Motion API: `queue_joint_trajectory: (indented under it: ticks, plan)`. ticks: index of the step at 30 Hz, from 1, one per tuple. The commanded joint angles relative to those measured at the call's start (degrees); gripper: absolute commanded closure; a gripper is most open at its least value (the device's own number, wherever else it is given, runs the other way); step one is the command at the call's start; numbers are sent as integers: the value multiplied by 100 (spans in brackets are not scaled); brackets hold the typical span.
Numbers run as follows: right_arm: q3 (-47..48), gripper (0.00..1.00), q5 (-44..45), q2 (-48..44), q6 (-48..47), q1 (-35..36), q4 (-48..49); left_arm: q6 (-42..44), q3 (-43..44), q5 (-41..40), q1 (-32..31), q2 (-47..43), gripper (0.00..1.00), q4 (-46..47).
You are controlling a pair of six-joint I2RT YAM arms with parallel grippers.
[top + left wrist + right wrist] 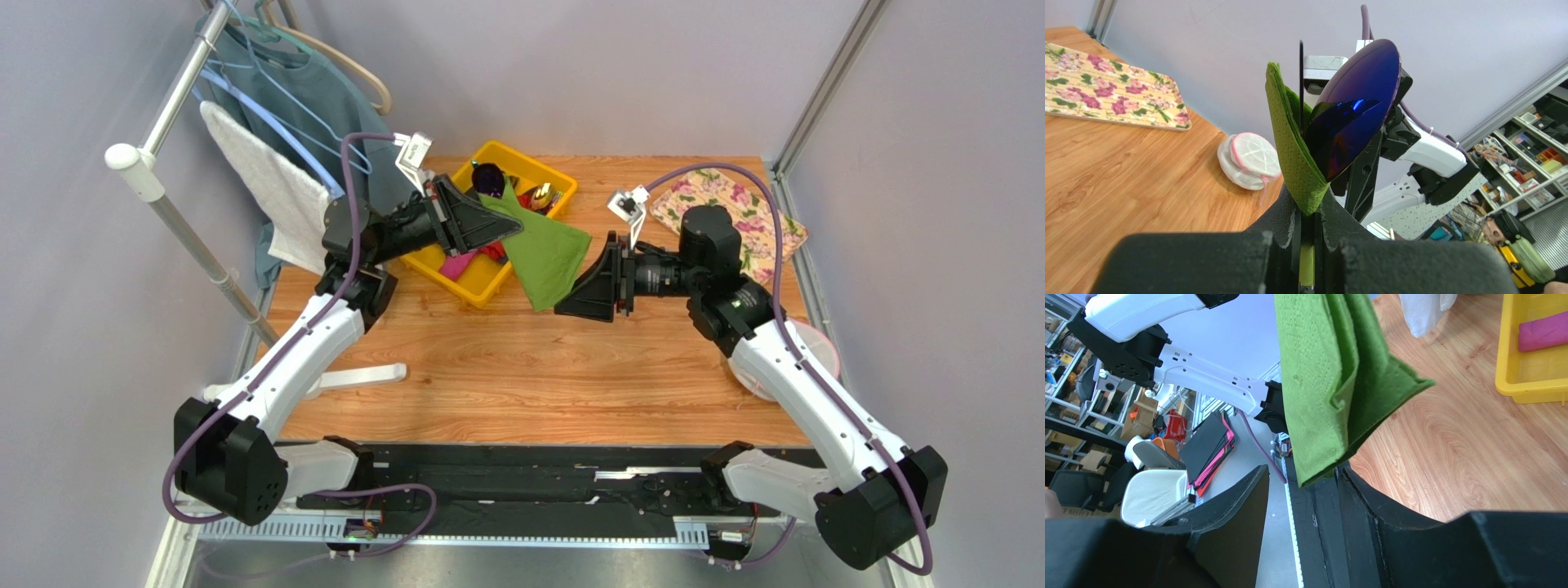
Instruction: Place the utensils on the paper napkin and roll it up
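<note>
Barely begun. Green napkin [547,260] up in the air and folded, near the far edge of the table [552,380], just beside the yellow bin [559,184]. Pinched at its top by the clenched left gripper [515,223]. Dark iridescent spoon head [1355,104] right against the green paper in the left wrist view (caught in the same pinch or not: cannot tell). Right gripper [579,298] at the napkin's low corner, jaws apart, the corner dangling into the gap and not squeezed.

Other utensils [537,194] lying in the bin, none on the napkin. Left to do, by the look of it, 4 things: open the sheet, lay it flat, bring the utensils over, roll.

Room: open wood from the bin toward the near edge, likely enough for a spread sheet. Tight spots:
- the bin's rim close on the left
- the flowered mat [726,202] at the far right corner
- a white mesh pouch [1247,160] at the right edge
- 2 arms nose to nose over the far middle
</note>
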Motion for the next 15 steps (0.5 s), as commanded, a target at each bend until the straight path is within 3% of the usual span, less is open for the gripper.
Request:
queue_joint_trajectory:
  ticks: [1, 4, 9, 14, 15]
  plan:
    - [349, 55, 140, 1, -64, -96, 44, 36, 175, -65, 22, -65, 100, 279]
    - [384, 60, 158, 63, -64, -202, 79, 35, 149, -65, 22, -82, 100, 279]
    - [384, 58, 114, 134, 15, -237, 245, 0, 140, -65, 22, -74, 100, 296]
    - [244, 85, -17, 151, 104, -228, 483, -17, 175, -65, 22, -65, 100, 296]
    - [226, 98, -26, 142, 86, -237, 483, -17, 184, -73, 22, -65, 100, 288]
